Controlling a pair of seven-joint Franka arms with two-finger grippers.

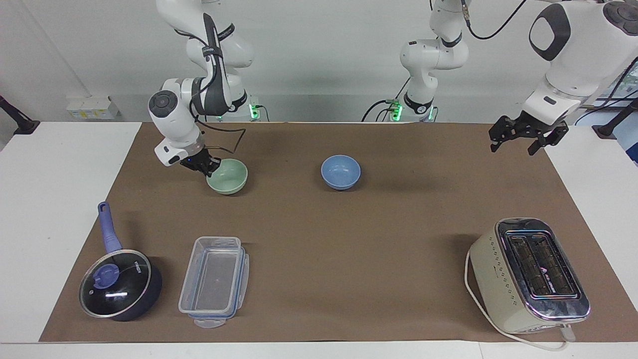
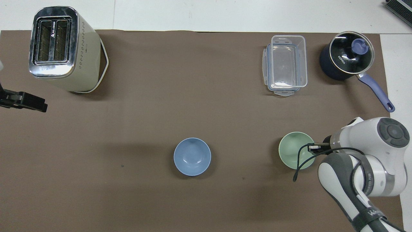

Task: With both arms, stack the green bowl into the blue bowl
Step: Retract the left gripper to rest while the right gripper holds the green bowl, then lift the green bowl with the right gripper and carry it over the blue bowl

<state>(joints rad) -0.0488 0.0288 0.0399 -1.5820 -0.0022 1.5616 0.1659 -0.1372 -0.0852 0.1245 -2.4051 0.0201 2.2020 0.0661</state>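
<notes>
So you've got the right tool [image 1: 210, 167] clamped down on the rim of the green bowl [image 1: 228, 176], on the side toward the right arm's end of the worktop [image 1: 319, 239]. The bowl looks like it sits on the brown mat, or is barely off it, I can't tell which. It's a one-sided rim pinch, so lift slow and straight up, or the bowl will probably tip and swing on you. Keep it level, carry it sideways over the blue bowl [image 1: 341, 172], which sits about mid-worktop, well apart from the green one and about as near the robots. Centre it before you lower, since they look the same size and there's not much slack for nesting. Let go only once it's seated.

The left tool [image 1: 522, 135] is wide open with nothing in it, hanging up over the mat's edge at the left arm's end, just waiting. The toaster [image 1: 529, 275], clear container [image 1: 214, 280] and saucepan [image 1: 121, 283] are all well out of your path.
</notes>
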